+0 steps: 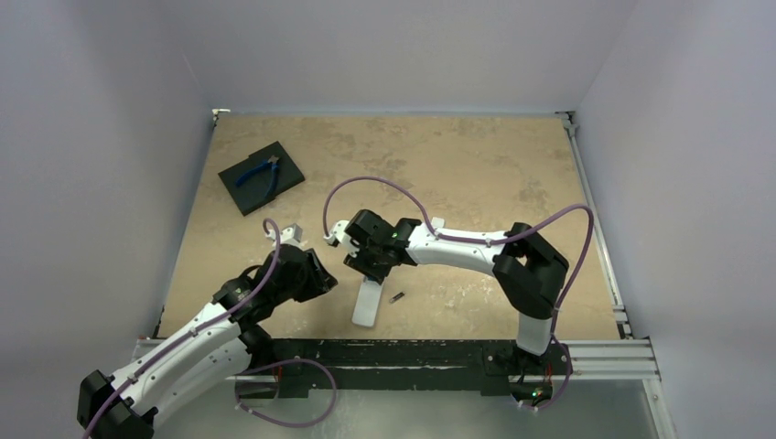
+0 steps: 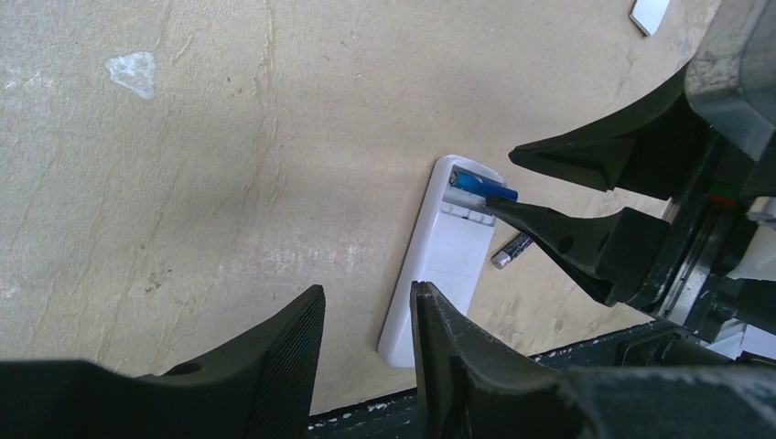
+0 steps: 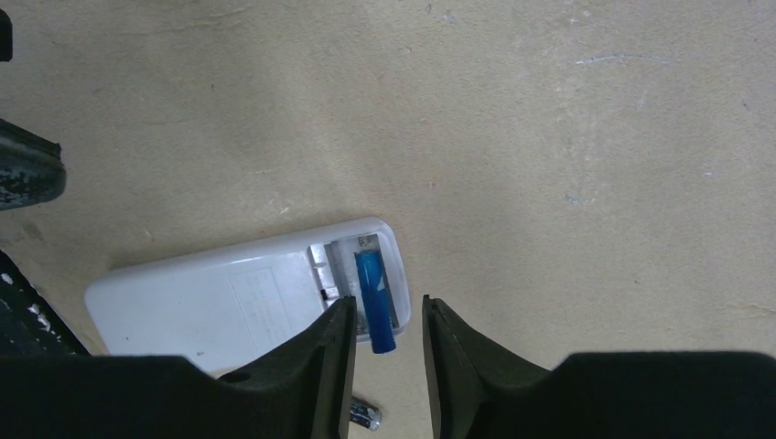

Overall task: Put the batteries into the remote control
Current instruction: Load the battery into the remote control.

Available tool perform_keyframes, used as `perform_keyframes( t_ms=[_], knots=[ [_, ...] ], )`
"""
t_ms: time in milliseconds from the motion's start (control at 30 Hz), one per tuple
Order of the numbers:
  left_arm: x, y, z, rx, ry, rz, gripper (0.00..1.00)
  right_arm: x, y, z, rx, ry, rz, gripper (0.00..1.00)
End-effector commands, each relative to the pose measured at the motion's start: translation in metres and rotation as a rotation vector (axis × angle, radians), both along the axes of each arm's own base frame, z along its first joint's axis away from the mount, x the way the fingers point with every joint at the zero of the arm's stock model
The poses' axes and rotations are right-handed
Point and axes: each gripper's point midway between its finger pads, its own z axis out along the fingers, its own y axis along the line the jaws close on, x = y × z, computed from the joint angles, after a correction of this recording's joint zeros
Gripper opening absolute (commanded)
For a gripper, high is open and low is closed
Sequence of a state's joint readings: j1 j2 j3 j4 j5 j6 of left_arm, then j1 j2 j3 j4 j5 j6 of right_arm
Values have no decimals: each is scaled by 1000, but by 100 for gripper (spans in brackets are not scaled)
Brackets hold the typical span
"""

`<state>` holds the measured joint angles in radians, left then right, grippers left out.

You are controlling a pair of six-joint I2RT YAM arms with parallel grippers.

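Remote control (image 3: 220, 306): lies back up on the worktop (image 1: 439, 174) by its near edge, between my two arms; battery bay uncovered at its far end.
Blue battery (image 3: 373, 293): rests aslant in the bay, one end jutting past the remote's side edge.
Dark battery (image 1: 396, 297): loose on the worktop, just beside the remote on my right, not touching it.
My right tool (image 3: 388, 306): hangs over the bay, fingers narrowly parted about the blue battery's free end, a gap on each side; holds nothing.
My left tool (image 2: 366, 293): narrowly parted, empty, above the worktop left of the remote.
Black pad (image 1: 252, 197): far left, well apart; blue-handled pliers (image 1: 249, 174) lie on it.
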<state>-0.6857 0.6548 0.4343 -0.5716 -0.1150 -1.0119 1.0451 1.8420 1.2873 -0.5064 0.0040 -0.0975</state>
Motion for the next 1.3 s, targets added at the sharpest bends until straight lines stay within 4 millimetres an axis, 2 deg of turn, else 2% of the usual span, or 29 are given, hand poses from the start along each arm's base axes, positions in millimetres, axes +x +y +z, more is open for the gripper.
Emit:
perform_keyframes(
  t_ms=[0, 1000, 1267],
  knots=[
    [8, -7, 15, -42, -41, 1, 39, 4, 18, 9, 61, -1, 25, 40],
    [7, -4, 13, -31, -39, 9, 40, 6, 22, -5, 46, 11, 13, 39],
    [7, -3, 13, -29, -39, 7, 40, 6, 22, -7, 42, 14, 13, 35]
  ],
)
